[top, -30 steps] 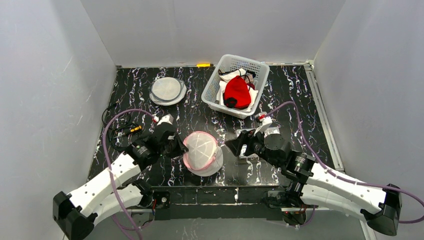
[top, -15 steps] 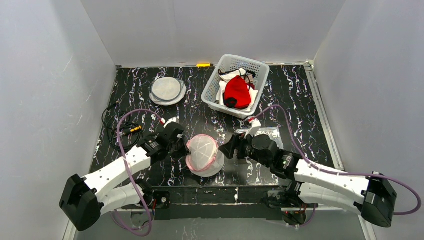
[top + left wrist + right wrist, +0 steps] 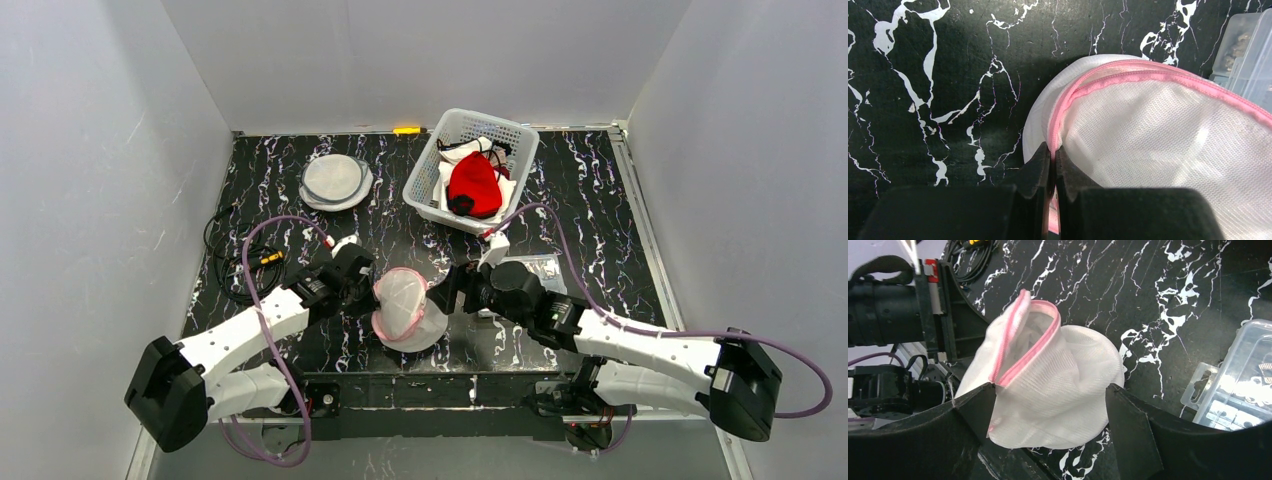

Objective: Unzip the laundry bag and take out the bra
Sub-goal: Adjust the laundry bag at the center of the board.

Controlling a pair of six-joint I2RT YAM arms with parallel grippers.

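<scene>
Left pincer (image 3: 1053,150) clamped on the mesh laundry bag (image 3: 405,308) at its pink zipper (image 3: 1148,77), which runs rightward toward the right pincer (image 3: 1048,397), spread apart facing the bag's right side.

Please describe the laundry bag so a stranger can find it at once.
On the black marbled table, look at the middle of the near edge. The puffy white mesh laundry bag sits there; its pink zipper sets it apart from the flat grey round pouches behind.
</scene>
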